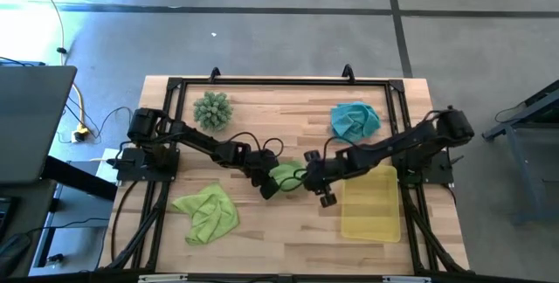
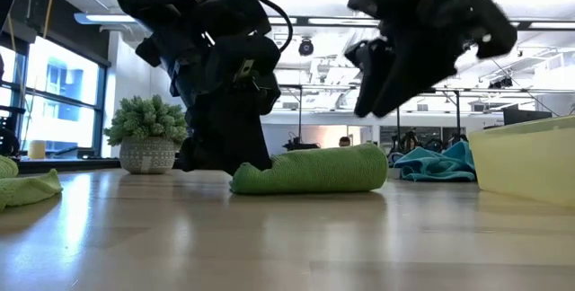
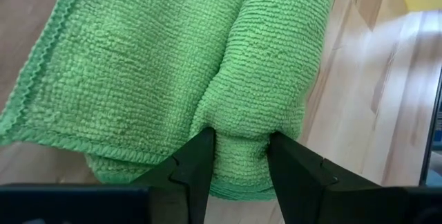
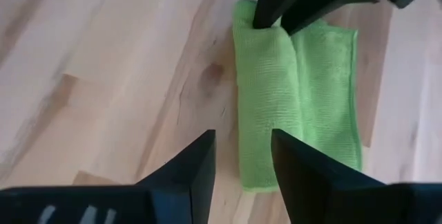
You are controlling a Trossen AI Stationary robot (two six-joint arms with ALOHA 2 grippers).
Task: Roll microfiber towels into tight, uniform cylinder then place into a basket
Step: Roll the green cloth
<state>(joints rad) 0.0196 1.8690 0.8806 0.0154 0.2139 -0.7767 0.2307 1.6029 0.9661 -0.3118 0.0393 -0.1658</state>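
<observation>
A lime green towel (image 1: 285,176), partly rolled, lies at mid-table; its roll (image 2: 314,170) rests on the wood with a flat flap beside it (image 3: 124,65). My left gripper (image 3: 242,165) is shut on the roll's left end. My right gripper (image 4: 242,158) hangs open above the towel's right end, touching nothing. A second lime green towel (image 1: 207,214) lies crumpled at the near left. A teal towel (image 1: 355,120) lies crumpled at the far right. The yellow basket (image 1: 371,204) stands at the near right. My left gripper pinches the rolled part of the lime green towel at its left end (image 3: 238,131) between its two fingers, several layers thick. The fingers (image 3: 197,165) come slanting down from the table's left side, along the roll. The roll lies on the table, dented in between the fingers.
A spiky green plant ball (image 1: 212,109) in a pot stands at the far left. A black frame (image 1: 279,82) runs round the table top. Bare wood shows between the rolled towel and the near edge.
</observation>
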